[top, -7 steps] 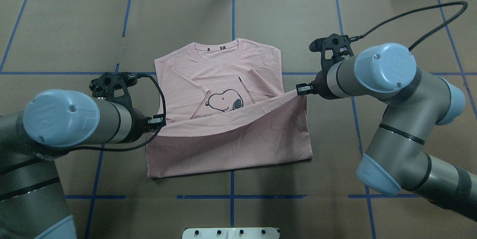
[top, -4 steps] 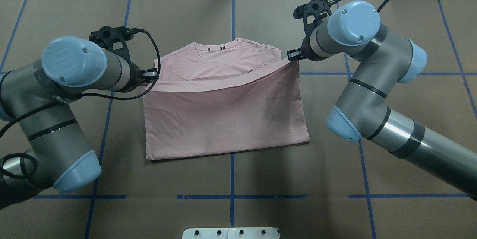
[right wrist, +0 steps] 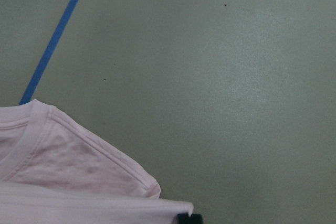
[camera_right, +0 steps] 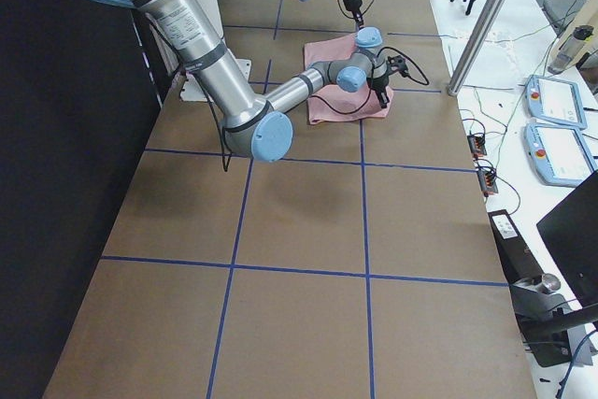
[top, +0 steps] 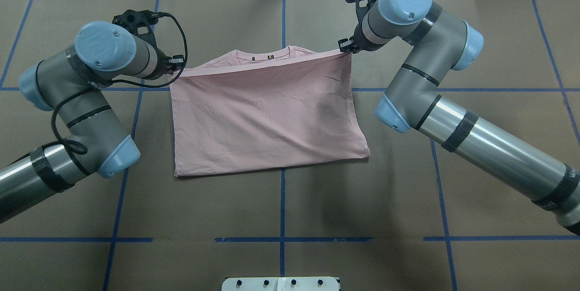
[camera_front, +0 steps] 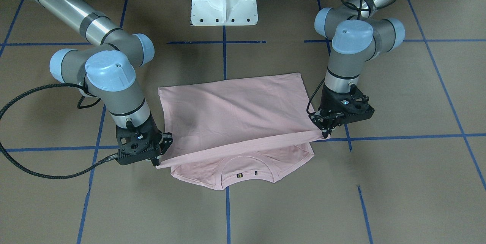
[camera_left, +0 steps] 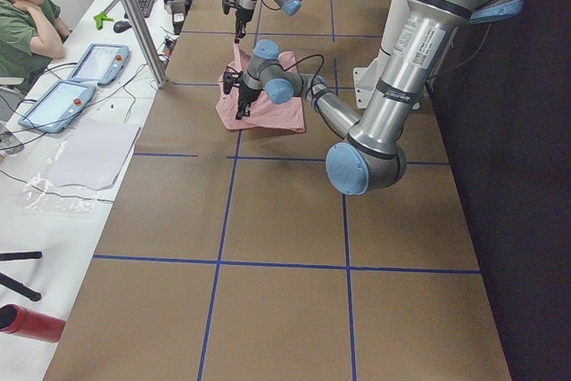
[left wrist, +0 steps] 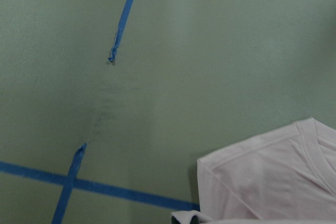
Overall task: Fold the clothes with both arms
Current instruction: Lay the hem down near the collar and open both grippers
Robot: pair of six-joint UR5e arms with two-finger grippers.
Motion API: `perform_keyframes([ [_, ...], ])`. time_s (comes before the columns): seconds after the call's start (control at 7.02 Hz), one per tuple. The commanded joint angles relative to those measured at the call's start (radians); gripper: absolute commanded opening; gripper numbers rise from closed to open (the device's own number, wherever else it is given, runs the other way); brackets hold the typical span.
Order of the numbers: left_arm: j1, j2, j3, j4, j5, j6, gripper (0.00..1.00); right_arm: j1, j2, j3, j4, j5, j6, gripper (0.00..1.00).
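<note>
The pale pink T-shirt (top: 267,114) lies mid-table, its bottom half folded over the front, so only plain pink shows and the print is hidden. The ribbed collar (top: 265,55) peeks out past the lifted hem at the far side. My left gripper (top: 174,66) is shut on the hem's left corner, and my right gripper (top: 346,48) is shut on its right corner. Both hold the hem taut just above the shoulders. In the front-facing view the left gripper (camera_front: 324,132) is on the right and the right gripper (camera_front: 161,160) on the left, with the collar (camera_front: 246,168) below the hem.
The table is covered in brown paper (top: 476,168) with blue tape grid lines. The white pedestal (camera_front: 224,4) stands at the robot's side. An operator (camera_left: 27,6) sits beyond the table's far edge, beside tablets and cables.
Both grippers have carried the hem away from the robot, from mid-shirt up to the shoulders. The Snoopy print is now covered and the fold has drawn further from the robot.
</note>
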Motion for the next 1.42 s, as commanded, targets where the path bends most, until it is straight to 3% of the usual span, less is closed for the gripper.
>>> perform_keyframes([
  [0.0,-0.009,-0.012,0.086,-0.069,0.002,-0.002,0.0,0.002,0.018,-0.047,0.002,0.0,0.002,0.0],
  [0.57,-0.028,-0.038,0.101,-0.067,0.0,-0.001,0.0,0.002,0.087,-0.125,0.002,0.0,0.005,0.0],
  [1.14,-0.025,-0.052,0.099,-0.069,-0.001,-0.008,0.0,0.002,0.099,-0.125,0.004,0.0,0.006,0.0],
  [1.28,-0.024,-0.052,0.101,-0.069,0.0,-0.008,0.73,-0.001,0.092,-0.125,0.005,0.0,0.002,0.99],
])
